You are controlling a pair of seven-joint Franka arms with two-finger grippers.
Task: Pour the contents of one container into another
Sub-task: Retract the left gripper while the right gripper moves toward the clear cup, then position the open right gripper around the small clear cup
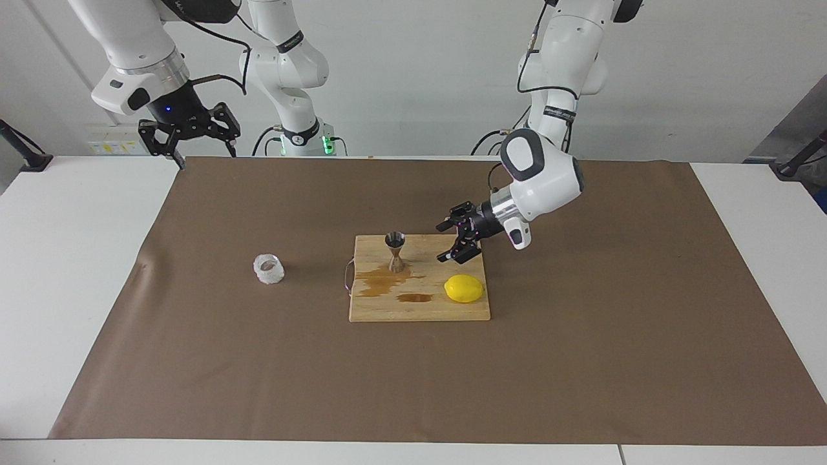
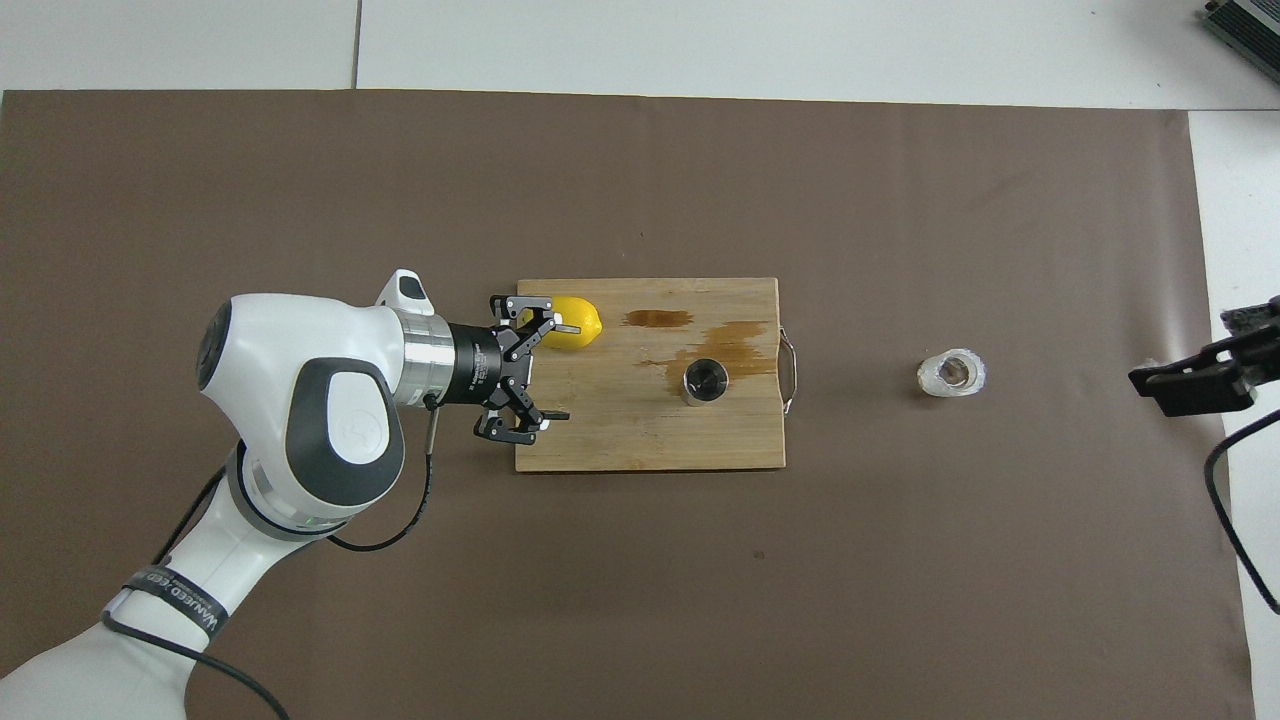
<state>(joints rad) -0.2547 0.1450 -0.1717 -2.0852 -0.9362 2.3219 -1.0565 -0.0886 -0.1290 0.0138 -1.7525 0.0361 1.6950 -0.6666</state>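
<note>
The clear knobbly glass cup [image 1: 268, 269] stands upright on the brown mat, toward the right arm's end of the table; it also shows in the overhead view [image 2: 952, 373]. The steel hourglass jigger [image 1: 395, 252] stands upright on the wooden cutting board [image 1: 420, 311], seen from above as a round rim [image 2: 706, 381]. My left gripper [image 1: 444, 243] is open and empty, low over the board's edge at the left arm's end, pointing at the jigger from a short gap away [image 2: 570, 371]. My right gripper [image 1: 203, 154] is open and empty, raised over the mat's edge at the right arm's end, and waits.
A yellow lemon [image 1: 464, 288] lies on the board just under the left gripper's farther finger [image 2: 572, 322]. Brown wet stains [image 1: 382, 281] spread on the board around the jigger's foot. A wire handle [image 2: 790, 372] sticks out of the board toward the cup.
</note>
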